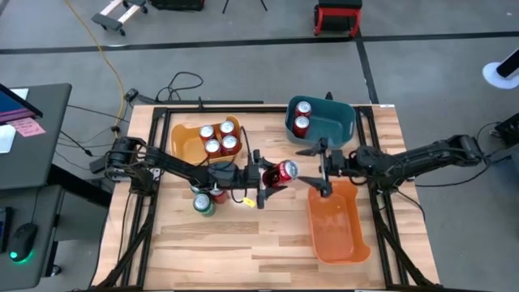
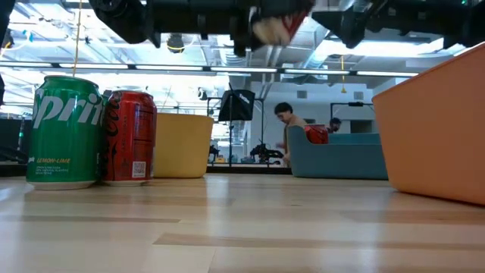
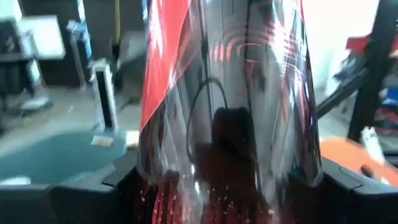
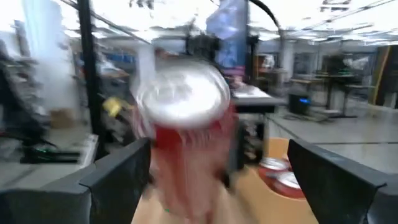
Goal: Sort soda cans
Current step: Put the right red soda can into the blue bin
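Note:
My left gripper (image 1: 268,174) is shut on a red soda can (image 1: 285,171) and holds it high over the table's middle. My right gripper (image 1: 312,169) stands open just to the can's right, facing its silver top (image 4: 180,93) without touching it. Several red cans (image 1: 219,139) stand in the yellow bin (image 1: 182,142) and two (image 1: 302,116) in the teal bin (image 1: 336,122). A green can (image 2: 64,133) and a red can (image 2: 129,136) stand upright on the table under my left arm. My left gripper pinches the red can's body near its bottom end (image 3: 155,171) between its two fingers (image 3: 118,186). The fingers come level from the table's left and lie along the can. The can is lifted clear, lying roughly level, its silver top toward the table's right.
The orange bin (image 1: 336,223) lies at the near right, just below my right gripper, with nothing in it. A dark frame runs along the table's edges. Bare wood stretches across the near half of the table. A person shows in the room behind.

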